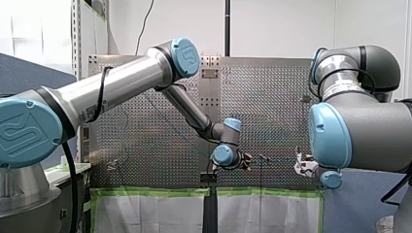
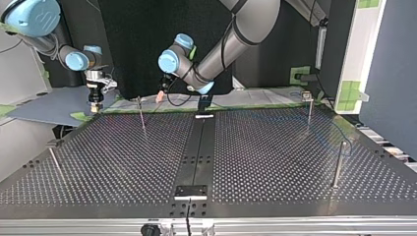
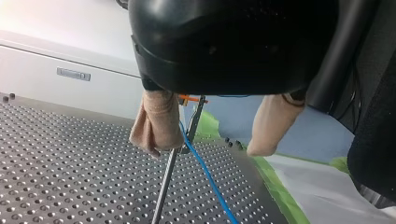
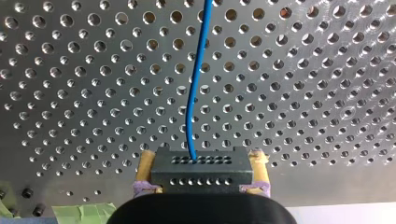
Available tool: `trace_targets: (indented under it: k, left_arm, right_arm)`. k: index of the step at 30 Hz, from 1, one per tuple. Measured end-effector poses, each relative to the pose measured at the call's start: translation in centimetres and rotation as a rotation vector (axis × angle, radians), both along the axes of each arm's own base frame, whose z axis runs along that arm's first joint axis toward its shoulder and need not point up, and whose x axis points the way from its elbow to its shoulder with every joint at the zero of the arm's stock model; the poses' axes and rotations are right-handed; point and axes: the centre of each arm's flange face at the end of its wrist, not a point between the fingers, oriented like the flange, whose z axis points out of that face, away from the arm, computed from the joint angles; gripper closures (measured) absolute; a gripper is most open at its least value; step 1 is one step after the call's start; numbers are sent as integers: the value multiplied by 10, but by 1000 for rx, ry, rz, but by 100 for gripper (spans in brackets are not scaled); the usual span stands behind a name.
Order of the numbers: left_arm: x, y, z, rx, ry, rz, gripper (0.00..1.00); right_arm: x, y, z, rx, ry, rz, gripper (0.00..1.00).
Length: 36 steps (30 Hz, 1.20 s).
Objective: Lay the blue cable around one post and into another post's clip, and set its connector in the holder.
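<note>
My right pincer (image 4: pixel 201 157) is closed on the black connector (image 4: pixel 201 175), its pads clamping both sides, and the blue cable (image 4: pixel 190 107) runs out of it over the table (image 4: pixel 70 93). So the connector is not yet in any holder (I cannot pick the holder out for certain). My left pincer (image 3: pixel 204 151) hangs wide open, gripping nothing, one pad just beside a thin post (image 3: pixel 166 182) whose clip (image 3: pixel 198 105) the cable reaches; whether it is seated there I cannot tell. In the top view a faint blue line bends by the right post (image 2: pixel 337 167), so the wrap looks done. Left, I judge: seating the connector.
</note>
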Motion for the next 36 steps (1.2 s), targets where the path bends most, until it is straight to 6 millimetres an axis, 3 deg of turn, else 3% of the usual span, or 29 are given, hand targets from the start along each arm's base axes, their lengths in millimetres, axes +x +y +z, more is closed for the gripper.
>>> trace_targets:
  k: [15, 23, 29, 36]
  left_arm:
    - [0, 1, 1, 2, -1, 6, 0]
    - [3, 13, 24, -17, -41, 47, 0]
    - [-13, 12, 48, -15, -107, 68, 0]
    - [-49, 0, 75, -77, -146, 83, 0]
  right_arm:
    - [0, 0, 0, 2, 0, 1, 100]
    - [0, 0, 0, 3, -1, 1, 100]
    - [0, 0, 0, 3, -1, 1, 100]
    - [0, 0, -1, 5, -2, 1, 100]
